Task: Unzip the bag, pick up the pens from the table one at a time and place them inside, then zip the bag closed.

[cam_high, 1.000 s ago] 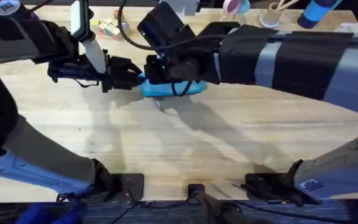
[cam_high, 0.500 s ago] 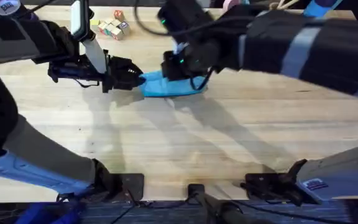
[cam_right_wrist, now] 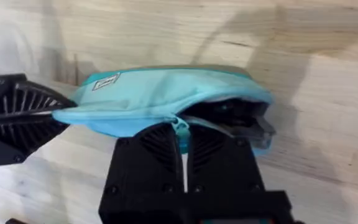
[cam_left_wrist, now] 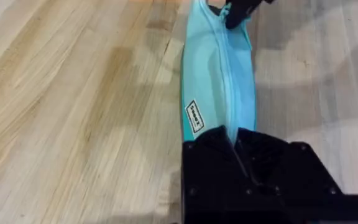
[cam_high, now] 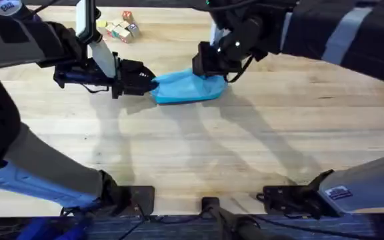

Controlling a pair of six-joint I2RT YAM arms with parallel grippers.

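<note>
While left claw (cam_high: 151, 85) pinches end, bag (cam_high: 185, 88) lies between claws.

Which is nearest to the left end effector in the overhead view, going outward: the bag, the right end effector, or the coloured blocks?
1. The bag: its near end is clamped in the left end effector.
2. The coloured blocks: behind it, toward the table's far edge.
3. The right end effector: at the bag's other end, only slightly farther than the blocks.

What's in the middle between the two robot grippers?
The light-blue pencil pouch lies between them in the overhead view: the left gripper pinches one end and the right gripper pinches near the other.
</note>
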